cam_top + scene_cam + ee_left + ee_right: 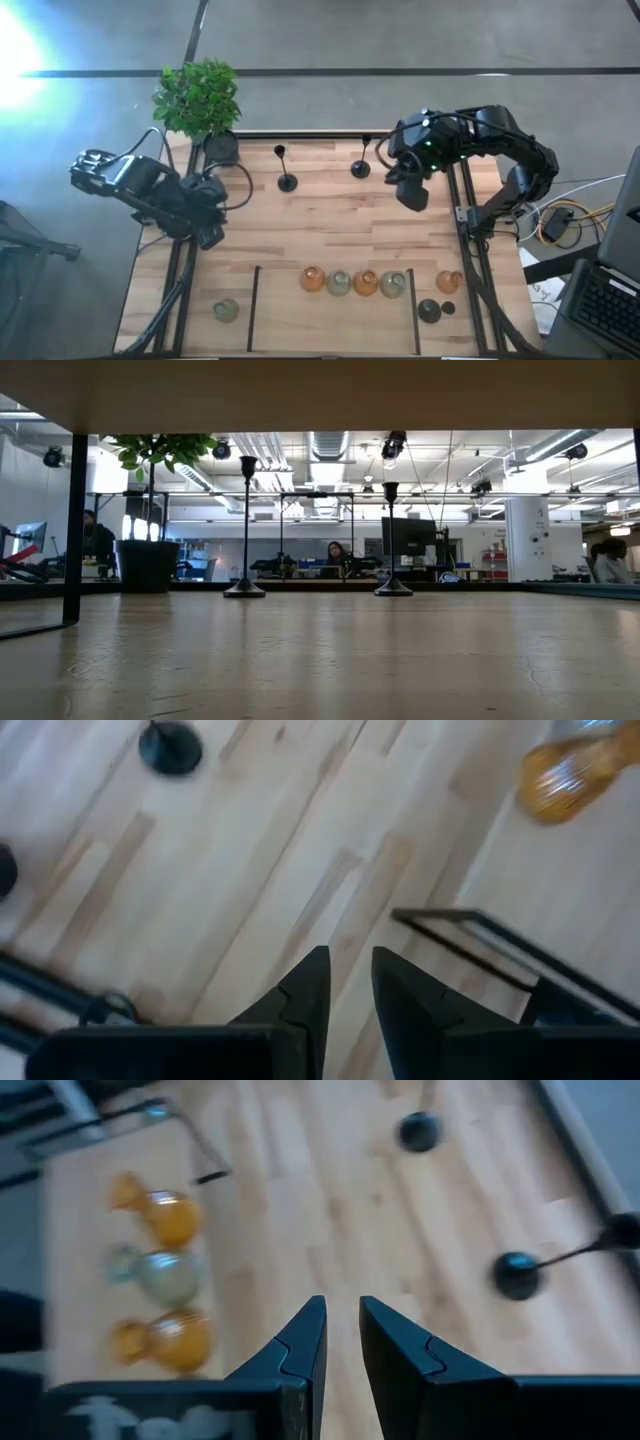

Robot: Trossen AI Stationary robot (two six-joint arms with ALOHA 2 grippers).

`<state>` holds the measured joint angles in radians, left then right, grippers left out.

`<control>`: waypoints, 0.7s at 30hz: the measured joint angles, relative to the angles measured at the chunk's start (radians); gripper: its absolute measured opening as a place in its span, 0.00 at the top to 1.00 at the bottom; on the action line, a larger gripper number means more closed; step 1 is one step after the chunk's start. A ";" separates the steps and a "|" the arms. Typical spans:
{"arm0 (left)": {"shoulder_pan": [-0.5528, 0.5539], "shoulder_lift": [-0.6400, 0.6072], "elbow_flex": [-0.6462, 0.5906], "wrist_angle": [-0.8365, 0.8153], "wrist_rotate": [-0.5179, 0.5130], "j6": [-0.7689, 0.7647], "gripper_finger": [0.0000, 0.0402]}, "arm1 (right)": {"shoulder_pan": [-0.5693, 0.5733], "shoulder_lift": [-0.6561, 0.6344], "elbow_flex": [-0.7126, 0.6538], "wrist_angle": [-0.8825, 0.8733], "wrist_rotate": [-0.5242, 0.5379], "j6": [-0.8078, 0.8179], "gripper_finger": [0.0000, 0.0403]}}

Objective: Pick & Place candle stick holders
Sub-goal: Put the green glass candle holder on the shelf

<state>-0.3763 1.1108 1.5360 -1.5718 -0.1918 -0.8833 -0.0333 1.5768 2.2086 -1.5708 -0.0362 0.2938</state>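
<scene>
Two black thin-stemmed holders [287,180] [361,168] stand on their round bases near the table's far edge; they also show in the low view [246,530] [392,540]. A row of amber [313,279] and pale glass holders [339,283] stands near the near edge, with a dark round one [429,311] at the near right and a pale one [226,311] at the near left. My left gripper [210,237] hovers over the table's left side, its fingers [348,970] narrowly open and empty. My right gripper [410,195] hovers right of the stemmed holders, its fingers [342,1320] narrowly open and empty.
A black pot with a leafy plant [200,100] stands at the far left corner. Thin black frames hold up a wooden shelf at the near part of the table. Bare wood [330,225] lies between the stemmed holders and the glass row.
</scene>
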 joint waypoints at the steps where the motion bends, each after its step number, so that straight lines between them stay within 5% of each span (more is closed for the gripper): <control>1: 0.000 -0.009 -0.026 0.001 0.012 -0.010 0.80 | 0.005 -0.008 0.000 0.000 -0.023 0.016 0.86; 14: -0.007 -0.078 -0.389 0.102 0.347 -0.181 0.80 | 0.075 -0.117 -0.006 0.000 0.101 0.154 0.86; 21: -0.054 -0.102 -0.453 0.304 0.362 -0.228 0.80 | 0.075 -0.123 -0.007 0.000 0.144 0.144 0.86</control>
<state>-0.4303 1.0085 1.0831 -1.2679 0.1702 -1.1112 0.0418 1.4538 2.2018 -1.5710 0.1080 0.4377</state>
